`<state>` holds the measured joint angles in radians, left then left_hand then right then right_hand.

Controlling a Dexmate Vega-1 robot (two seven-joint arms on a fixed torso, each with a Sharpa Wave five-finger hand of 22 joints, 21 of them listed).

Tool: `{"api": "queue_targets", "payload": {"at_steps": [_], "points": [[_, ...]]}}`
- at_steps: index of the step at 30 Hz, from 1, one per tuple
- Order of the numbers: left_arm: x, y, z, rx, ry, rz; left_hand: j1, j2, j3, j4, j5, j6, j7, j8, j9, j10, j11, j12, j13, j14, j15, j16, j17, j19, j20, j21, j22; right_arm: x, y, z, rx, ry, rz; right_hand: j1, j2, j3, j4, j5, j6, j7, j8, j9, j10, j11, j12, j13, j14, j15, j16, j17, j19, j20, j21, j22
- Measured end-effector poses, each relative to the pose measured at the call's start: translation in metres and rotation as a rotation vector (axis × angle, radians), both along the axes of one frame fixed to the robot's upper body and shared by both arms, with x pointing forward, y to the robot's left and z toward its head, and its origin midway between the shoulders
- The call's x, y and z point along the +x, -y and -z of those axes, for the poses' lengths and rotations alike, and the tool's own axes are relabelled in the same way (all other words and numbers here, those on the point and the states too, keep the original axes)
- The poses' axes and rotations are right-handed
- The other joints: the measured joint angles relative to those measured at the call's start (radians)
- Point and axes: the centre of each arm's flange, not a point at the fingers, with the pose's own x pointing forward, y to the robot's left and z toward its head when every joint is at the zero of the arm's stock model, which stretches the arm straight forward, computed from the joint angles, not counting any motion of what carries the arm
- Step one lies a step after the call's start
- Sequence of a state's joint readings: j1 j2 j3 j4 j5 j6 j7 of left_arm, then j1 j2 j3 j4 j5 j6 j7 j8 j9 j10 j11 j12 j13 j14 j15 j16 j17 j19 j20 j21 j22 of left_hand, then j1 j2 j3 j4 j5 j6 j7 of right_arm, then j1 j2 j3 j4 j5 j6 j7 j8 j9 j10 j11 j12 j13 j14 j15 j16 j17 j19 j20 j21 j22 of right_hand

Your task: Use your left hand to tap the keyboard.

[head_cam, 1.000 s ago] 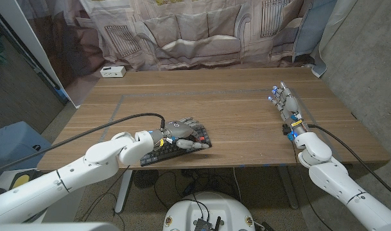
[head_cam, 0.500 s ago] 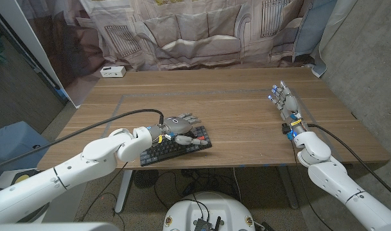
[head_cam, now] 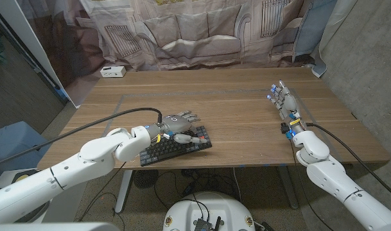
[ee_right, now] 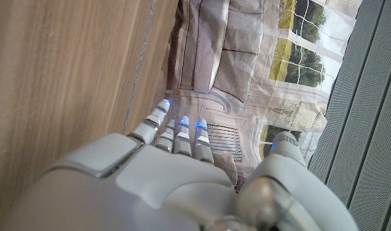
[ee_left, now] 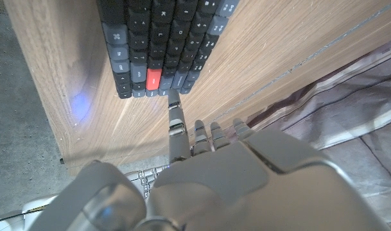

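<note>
Keyboard (head_cam: 176, 147) half hidden under left hand (head_cam: 176, 125)

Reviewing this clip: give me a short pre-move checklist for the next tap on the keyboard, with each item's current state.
1. Left hand is over the keyboard: ok; it sits above the keyboard's far edge in the head view.
2. Fingers apart, nothing held: ok.
3. Contact with the keys right now: cannot tell; in the left wrist view one fingertip points at the row with the red key, but any gap is unclear.
4. Keyboard fully on the table: ok, though it lies close to the near edge.
5. Right hand out of the way: ok; it is far across the table, holding nothing.
</note>
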<state>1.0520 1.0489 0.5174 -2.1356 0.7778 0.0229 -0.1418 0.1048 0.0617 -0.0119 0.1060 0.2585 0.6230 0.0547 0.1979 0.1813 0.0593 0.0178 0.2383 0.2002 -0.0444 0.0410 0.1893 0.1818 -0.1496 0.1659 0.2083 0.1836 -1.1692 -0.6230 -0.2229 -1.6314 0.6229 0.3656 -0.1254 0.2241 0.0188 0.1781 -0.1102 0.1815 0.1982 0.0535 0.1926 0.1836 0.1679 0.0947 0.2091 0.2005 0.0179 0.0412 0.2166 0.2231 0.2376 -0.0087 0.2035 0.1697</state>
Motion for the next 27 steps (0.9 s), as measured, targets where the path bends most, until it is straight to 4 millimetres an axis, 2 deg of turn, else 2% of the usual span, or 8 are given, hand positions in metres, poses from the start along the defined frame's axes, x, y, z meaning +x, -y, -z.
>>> {"api": "queue_targets", "payload": {"at_steps": [9,13,16,20,24,27], "points": [[-0.006,-0.003,-0.008,-0.010,0.031,0.001,0.005,-0.005,-0.002,-0.002,-0.001,-0.023,0.000,-0.009,0.000,0.005,0.005,0.000,0.000,0.002,0.002,0.000,0.000,0.000,0.000,0.000,0.000,0.001,-0.001,-0.002,-0.003,0.004,0.001,0.005,0.005,0.000,0.000,0.000,0.000,0.000,0.000,0.000,0.004,0.004,0.000,0.000,0.000,0.000,0.000,0.000,0.000,0.000,0.000,0.000],[-0.007,-0.004,-0.010,-0.017,0.034,0.002,0.006,-0.004,-0.004,-0.004,-0.004,-0.051,-0.014,-0.015,0.000,0.005,0.005,0.000,0.000,0.011,0.011,0.000,0.000,0.000,0.000,0.000,0.000,0.000,-0.001,-0.002,-0.003,0.005,0.001,0.005,0.005,0.000,0.000,0.000,0.000,0.000,0.000,0.000,0.004,0.004,0.000,0.000,0.000,0.000,0.000,0.000,0.000,0.000,0.000,0.000],[-0.011,-0.005,-0.015,-0.021,0.047,0.003,0.014,-0.004,-0.006,-0.006,-0.013,-0.159,-0.044,-0.031,0.002,0.023,0.000,0.005,0.002,0.022,0.018,0.000,0.000,0.010,0.007,0.000,0.000,0.000,-0.002,-0.003,-0.003,0.008,0.002,0.005,0.005,0.000,0.000,0.000,0.000,0.000,0.000,0.000,0.004,0.004,0.000,0.000,0.000,0.000,0.000,0.000,0.000,0.000,0.000,0.000],[-0.013,-0.005,-0.018,-0.023,0.054,0.004,0.030,0.005,-0.006,-0.014,-0.023,-0.420,-0.094,-0.036,0.003,0.034,-0.002,0.008,0.007,0.049,0.020,0.000,0.000,0.046,0.014,0.006,0.000,0.000,-0.002,-0.004,-0.003,0.009,0.003,0.005,0.005,0.000,0.000,0.000,0.000,0.000,0.000,0.000,0.004,0.004,0.000,0.000,0.000,0.000,0.000,0.000,0.000,0.000,0.000,0.000],[-0.014,-0.006,-0.021,-0.032,0.063,0.007,0.043,0.007,-0.007,-0.016,-0.026,-0.561,-0.106,-0.036,0.000,0.030,0.002,0.001,0.007,0.050,0.021,0.000,0.000,0.055,0.016,0.007,0.000,-0.001,-0.002,-0.004,-0.002,0.011,0.004,0.005,0.005,0.000,0.000,0.000,0.000,0.000,0.000,0.000,0.004,0.004,0.000,0.000,0.000,0.000,0.000,0.000,0.000,0.000,0.000,0.000],[-0.015,-0.006,-0.023,-0.038,0.070,0.009,0.043,0.007,-0.006,-0.022,-0.026,-0.596,-0.105,-0.036,0.000,0.019,0.005,-0.006,0.007,0.050,0.021,0.000,0.000,0.057,0.008,0.007,0.000,-0.001,-0.002,-0.005,-0.001,0.013,0.005,0.005,0.005,0.000,0.000,0.000,0.000,0.000,0.000,0.000,0.004,0.004,0.000,0.000,0.000,0.000,0.000,0.000,0.000,0.000,0.000,0.000]]}}
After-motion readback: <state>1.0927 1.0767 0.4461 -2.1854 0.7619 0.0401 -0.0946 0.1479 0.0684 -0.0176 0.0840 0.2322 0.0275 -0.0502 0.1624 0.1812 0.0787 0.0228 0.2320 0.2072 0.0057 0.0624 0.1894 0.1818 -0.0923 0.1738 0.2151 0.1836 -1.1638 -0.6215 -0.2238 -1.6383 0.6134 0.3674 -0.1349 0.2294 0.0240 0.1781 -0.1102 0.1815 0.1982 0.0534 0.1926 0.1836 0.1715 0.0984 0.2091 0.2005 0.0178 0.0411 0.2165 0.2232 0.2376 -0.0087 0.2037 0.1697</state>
